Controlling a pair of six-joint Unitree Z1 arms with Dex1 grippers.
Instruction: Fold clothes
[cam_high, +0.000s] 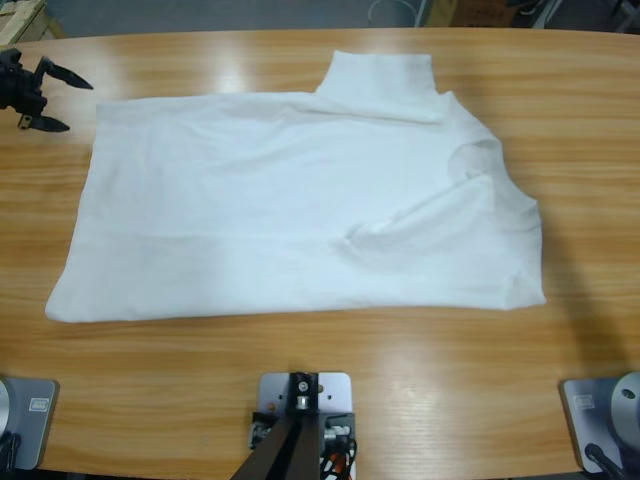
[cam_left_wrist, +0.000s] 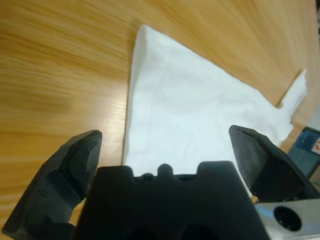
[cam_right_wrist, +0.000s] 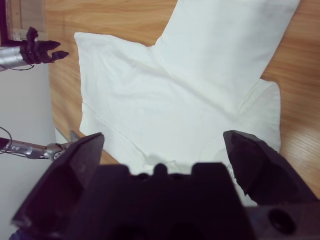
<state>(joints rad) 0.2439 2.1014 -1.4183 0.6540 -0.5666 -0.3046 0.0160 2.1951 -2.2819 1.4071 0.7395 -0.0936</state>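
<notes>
**Q:** Where are you, and what does the next fold ask of you?

**A:** Going left to right: my left gripper (cam_high: 52, 97) hangs off the table's (cam_high: 300, 400) far left corner, jaws spread wide and empty, just beside the shirt's hem corner. I judge the step is to take hold of an edge. I'd come down low on that near corner, pinch every layer at once, and lift evenly so nothing drags. My right gripper (cam_right_wrist: 162, 142) isn't visible from above; its wrist view shows its jaws apart too, holding nothing, held high, away from the sleeve end.

**Q:** And the garment?

**A:** The white T-shirt (cam_high: 300, 220) lies flat across the middle of the table, hem to the left, collar end to the right. One sleeve (cam_high: 385, 80) sticks out toward the far edge. Shallow creases run near the shoulder; I see no print from here.
</notes>
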